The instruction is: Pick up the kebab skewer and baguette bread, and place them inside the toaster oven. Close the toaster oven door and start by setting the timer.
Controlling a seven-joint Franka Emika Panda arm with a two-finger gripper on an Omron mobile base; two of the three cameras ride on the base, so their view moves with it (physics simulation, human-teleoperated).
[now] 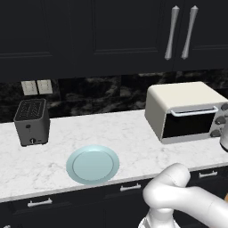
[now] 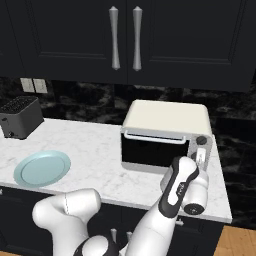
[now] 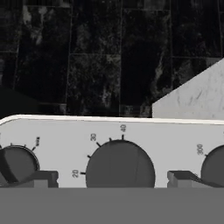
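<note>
The boxy cream-white toaster oven (image 1: 185, 111) with its rounded top is seen standing toward the right end of the white marble worktop (image 1: 53, 151), close to the back wall. Its glass-paned toaster oven door (image 2: 154, 150) is shown shut, with the pale bar handle (image 2: 156, 137) lying along the top edge. A column of grey knobs (image 2: 201, 149) is carried on the panel at the right of the door. The claw (image 3: 112, 178) is held directly in front of that panel, its two fingertips (image 3: 42, 178) spread wide on either side of the large round grey dial (image 3: 120, 165), which is ringed with printed numbers; nothing is gripped between them, and contact with the dial cannot be made out. A further knob is seen at each side of the dial. A round pale blue plate (image 1: 93, 164) is set near the front edge of the worktop, well apart from the oven. A small dark slot toaster (image 1: 31, 121) is placed toward the left end, near the back.
</note>
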